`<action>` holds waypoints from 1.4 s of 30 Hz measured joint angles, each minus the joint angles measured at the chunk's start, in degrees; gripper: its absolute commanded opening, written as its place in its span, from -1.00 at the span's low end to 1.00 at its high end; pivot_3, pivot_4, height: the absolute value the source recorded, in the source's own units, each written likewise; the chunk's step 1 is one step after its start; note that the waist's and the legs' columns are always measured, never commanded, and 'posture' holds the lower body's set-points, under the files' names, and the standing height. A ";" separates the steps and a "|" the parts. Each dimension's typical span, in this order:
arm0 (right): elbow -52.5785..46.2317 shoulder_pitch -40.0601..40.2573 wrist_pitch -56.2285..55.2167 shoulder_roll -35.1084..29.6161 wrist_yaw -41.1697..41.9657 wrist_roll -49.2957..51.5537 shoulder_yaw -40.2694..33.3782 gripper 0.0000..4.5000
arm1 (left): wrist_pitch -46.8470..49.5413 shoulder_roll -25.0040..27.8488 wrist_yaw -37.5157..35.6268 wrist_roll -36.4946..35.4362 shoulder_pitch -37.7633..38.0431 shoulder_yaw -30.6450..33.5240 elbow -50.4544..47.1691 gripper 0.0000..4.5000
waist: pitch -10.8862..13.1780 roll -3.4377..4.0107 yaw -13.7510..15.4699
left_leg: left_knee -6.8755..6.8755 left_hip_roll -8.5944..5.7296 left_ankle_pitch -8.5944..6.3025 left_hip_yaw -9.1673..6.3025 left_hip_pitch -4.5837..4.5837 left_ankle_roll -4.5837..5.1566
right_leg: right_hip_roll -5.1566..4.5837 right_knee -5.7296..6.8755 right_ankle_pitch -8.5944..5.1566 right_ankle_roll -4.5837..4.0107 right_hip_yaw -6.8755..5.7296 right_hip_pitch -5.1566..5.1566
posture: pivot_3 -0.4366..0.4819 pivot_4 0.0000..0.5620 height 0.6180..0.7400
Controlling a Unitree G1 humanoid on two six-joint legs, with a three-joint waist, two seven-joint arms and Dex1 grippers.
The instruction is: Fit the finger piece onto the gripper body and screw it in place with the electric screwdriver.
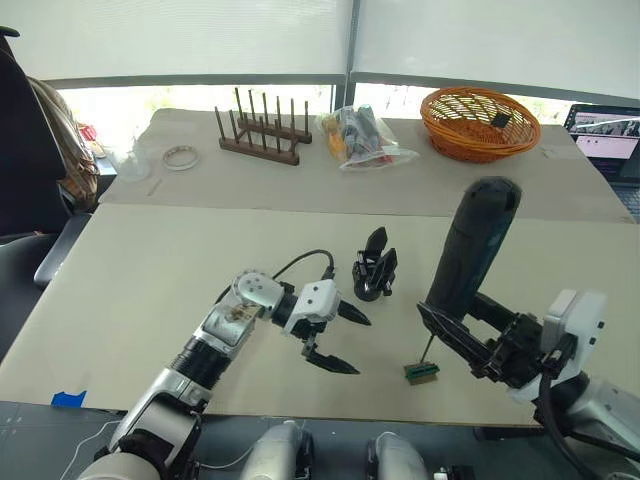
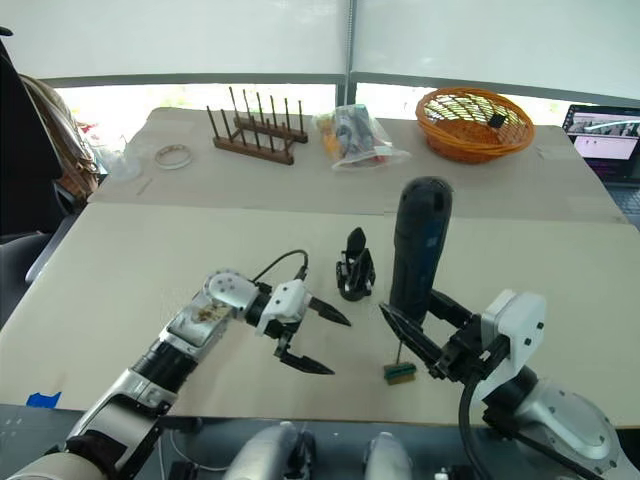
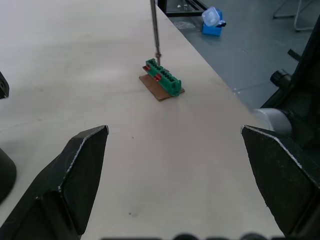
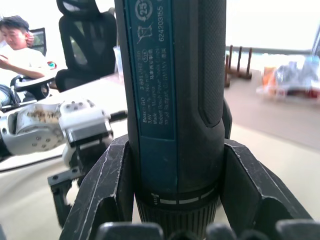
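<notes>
On the near table, your right gripper [image 1: 470, 340] is clamped around the electric screwdriver [image 1: 470, 250], holding it nearly upright so its thin bit comes down onto the small green block [image 1: 421, 372], probably to pick up a screw there, though you can't see one. Your left gripper [image 1: 335, 337] hovers with its fingers spread wide and nothing between them, just beside the gripper body [image 1: 374, 270], which stands upright on its round base with a pointed black finger rising from it; whether the separate finger piece is already fitted you cannot tell. On the far table, an orange wicker basket [image 1: 480, 122] holds a small dark object, and a clear plastic bag [image 1: 362, 137] holds assorted items.
</notes>
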 measured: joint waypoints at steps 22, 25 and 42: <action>5.48 -9.01 1.83 -3.99 -3.61 4.45 0.21 -0.13 | 2.79 -13.05 31.83 6.81 -5.02 6.73 16.38 1.00 | 0.01 -0.03 0.23 | -0.01 -0.08 0.00 0.08 -0.06 0.02 | 0.00 0.02 0.01 0.01 0.03 0.12 | -0.05 -0.47 1.00; 6.11 -9.06 1.83 -3.95 -3.16 3.81 0.22 -0.13 | 0.27 -15.21 31.96 6.96 -6.46 6.82 21.24 1.00 | 0.01 -0.03 0.20 | -0.02 -0.08 0.00 0.08 -0.07 0.02 | 0.00 0.02 0.01 0.01 0.03 0.10 | -0.05 -0.47 1.00; 5.22 -6.11 1.81 -2.74 -2.99 1.64 -0.17 -0.13 | -11.36 -15.73 23.06 7.68 -11.66 7.27 33.77 0.04 | 0.02 -0.04 0.16 | -0.02 -0.06 0.00 0.10 -0.09 0.02 | -0.02 0.03 0.01 0.01 0.03 0.04 | -0.05 -0.47 1.00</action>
